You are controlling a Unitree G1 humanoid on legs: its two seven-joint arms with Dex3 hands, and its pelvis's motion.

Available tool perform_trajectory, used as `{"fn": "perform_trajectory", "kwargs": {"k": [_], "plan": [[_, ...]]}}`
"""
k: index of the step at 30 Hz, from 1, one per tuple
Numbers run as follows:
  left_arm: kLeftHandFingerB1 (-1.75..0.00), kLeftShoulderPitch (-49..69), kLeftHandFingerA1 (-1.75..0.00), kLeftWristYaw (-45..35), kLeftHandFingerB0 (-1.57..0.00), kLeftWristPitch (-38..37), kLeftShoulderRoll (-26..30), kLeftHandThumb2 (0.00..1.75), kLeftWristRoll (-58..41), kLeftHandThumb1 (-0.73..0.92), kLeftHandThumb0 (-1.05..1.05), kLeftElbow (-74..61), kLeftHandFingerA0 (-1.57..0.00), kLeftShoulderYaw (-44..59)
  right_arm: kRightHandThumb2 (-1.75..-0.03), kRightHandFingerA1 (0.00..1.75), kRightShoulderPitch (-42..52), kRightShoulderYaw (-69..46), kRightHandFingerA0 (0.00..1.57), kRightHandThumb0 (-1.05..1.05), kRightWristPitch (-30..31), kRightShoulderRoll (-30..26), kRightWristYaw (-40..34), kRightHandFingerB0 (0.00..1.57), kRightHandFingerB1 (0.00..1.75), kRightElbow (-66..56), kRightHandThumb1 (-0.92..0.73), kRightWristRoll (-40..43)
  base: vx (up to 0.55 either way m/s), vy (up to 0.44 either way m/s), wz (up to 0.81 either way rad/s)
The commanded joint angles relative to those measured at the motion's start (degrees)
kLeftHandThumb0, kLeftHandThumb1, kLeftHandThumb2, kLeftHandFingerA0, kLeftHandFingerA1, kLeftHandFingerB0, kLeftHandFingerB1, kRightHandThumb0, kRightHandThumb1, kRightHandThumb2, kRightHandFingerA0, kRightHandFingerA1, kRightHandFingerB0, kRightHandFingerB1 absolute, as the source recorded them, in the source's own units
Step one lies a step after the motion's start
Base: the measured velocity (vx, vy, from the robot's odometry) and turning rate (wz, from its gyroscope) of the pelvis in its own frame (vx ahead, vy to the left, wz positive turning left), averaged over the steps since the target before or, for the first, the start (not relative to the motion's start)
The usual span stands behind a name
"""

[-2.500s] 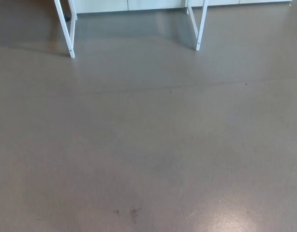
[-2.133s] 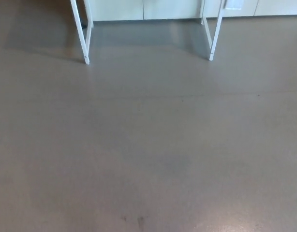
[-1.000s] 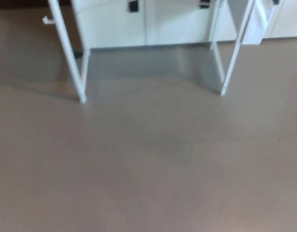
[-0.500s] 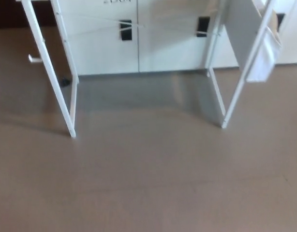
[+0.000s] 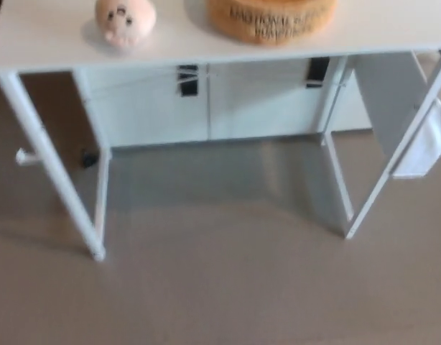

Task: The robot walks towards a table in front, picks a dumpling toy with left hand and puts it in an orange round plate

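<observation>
Floor [image 5: 228,287] fills most of the head view, a plain grey-brown surface, a little blurred. Above it stands a white table [image 5: 192,43], seen from its near edge, with slim white legs reaching down to the floor on the left and the right. Only the front strip of the tabletop shows at the top of the picture.

On that strip, toward the left, sits the dumpling toy [image 5: 125,21], a pale pinkish round lump with a small face drawn on it. To its right, well apart from it, rests the orange round plate [image 5: 271,19], cut off by the top edge, with dark lettering along its side that is too blurred to read. The toy lies on the bare tabletop, not in the plate.

Behind the table, under the top, runs a row of white cabinet doors [image 5: 206,100] with small black handles. At the right a white cloth or sheet [image 5: 425,147] hangs beside the table leg; I cannot make out what it is.

Neither of the robot's hands shows anywhere here, so whether they are open or closed I cannot say.
</observation>
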Motion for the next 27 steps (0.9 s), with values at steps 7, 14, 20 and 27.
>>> {"fn": "perform_trajectory", "kwargs": {"k": [7,14,20,27], "plan": [[-0.34,0.3,-0.45,2.3,-0.46,-2.9,0.8,0.55,0.6,0.54,-0.05,-0.6,-0.47,-1.7,-1.27,1.26,0.4,0.4,0.61,-0.20,-0.6,-0.6,-0.6,0.22,0.95,0.5,0.08,-0.2,0.43,0.186,-0.09],[-0.34,0.4,-0.43,2.1,-0.47,-3.3,0.7,0.55,0.8,0.55,0.00,-1.2,-0.42,-2.2,-1.31,1.32,0.7,0.4,0.62,-0.10,-0.6,-0.3,-1.0,0.22,0.96,0.0,0.09,0.1,0.25,0.008,0.10],[-0.33,0.8,-0.50,1.9,-0.45,-5.5,1.2,0.56,3.2,0.59,-0.03,-0.7,-0.52,-4.7,-1.32,1.27,0.7,0.4,0.62,-0.10,-0.4,-0.3,-1.1,0.22,0.93,0.2,0.07,0.2,0.30,-0.093,0.20],[-0.38,4.0,-0.47,10.3,-0.46,-16.6,2.7,0.60,18.0,0.53,-0.17,-4.4,-0.59,-19.6,-1.25,1.26,0.8,1.5,0.63,-0.19,-0.8,-0.5,-2.6,0.22,0.93,0.4,0.06,-1.2,0.24,-0.050,-0.13]]}}
